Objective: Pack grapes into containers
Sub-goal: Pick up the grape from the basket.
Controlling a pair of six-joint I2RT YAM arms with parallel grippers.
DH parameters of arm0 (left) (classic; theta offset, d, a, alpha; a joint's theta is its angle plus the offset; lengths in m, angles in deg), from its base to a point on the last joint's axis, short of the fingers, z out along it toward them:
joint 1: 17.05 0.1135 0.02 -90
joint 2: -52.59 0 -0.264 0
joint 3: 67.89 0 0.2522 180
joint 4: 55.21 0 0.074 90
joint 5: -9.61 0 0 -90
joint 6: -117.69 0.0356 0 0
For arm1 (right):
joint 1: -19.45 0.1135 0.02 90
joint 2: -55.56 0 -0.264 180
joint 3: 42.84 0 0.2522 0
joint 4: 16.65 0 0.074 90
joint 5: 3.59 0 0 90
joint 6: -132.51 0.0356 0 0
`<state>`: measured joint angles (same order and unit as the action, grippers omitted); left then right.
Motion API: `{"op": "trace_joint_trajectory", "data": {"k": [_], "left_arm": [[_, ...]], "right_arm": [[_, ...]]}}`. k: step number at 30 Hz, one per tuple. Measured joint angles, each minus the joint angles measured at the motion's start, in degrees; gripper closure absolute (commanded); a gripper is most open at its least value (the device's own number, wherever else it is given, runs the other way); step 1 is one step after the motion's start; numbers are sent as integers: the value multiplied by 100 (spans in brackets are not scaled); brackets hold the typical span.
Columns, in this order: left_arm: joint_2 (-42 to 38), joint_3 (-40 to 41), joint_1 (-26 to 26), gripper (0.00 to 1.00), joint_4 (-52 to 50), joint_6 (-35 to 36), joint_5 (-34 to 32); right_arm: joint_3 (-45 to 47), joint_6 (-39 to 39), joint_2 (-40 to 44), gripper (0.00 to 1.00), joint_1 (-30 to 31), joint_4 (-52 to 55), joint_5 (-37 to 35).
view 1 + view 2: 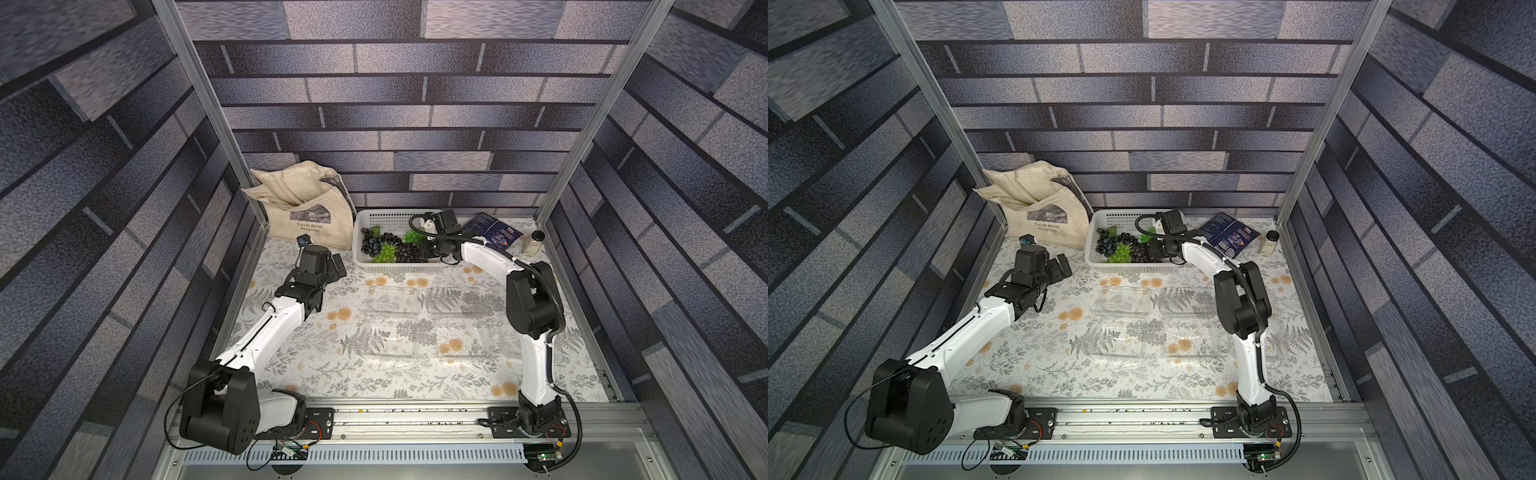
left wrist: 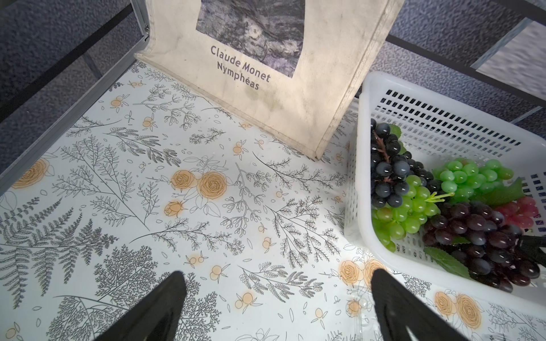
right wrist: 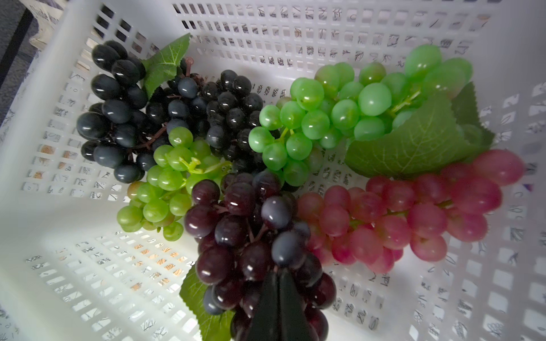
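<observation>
Purple bunch (image 3: 251, 224): judged light, slippery, floppy; best taken by the stem. Right end effector (image 3: 278, 276) pressed together within it, stem possibly pinched; left end effector (image 2: 277, 273) spread, empty.

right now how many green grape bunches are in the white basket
2. A smaller green bunch between the black bunch and the dark purple bunch; a larger green bunch with a leaf beside the red bunch. Others may hide underneath.

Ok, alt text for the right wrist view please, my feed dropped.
The right gripper, shut, has its tips buried in a dark purple grape bunch; whether it pinches a stem is unclear. Also lying in the white basket are a black bunch, two green bunches and a red bunch.
</observation>
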<state>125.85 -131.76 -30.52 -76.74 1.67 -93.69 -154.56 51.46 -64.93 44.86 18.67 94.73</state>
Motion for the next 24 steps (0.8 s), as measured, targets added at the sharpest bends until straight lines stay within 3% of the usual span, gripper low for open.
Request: {"op": "trace_joint_trajectory", "data": {"k": [13, 24], "left_arm": [[0, -129, -4, 0, -2, 0, 114], [-4, -223, -4, 0, -52, 0, 155]], "right_arm": [[-654, -216, 905, 100, 13, 262, 168], [-651, -214, 1462, 100, 205, 463, 382]]}}
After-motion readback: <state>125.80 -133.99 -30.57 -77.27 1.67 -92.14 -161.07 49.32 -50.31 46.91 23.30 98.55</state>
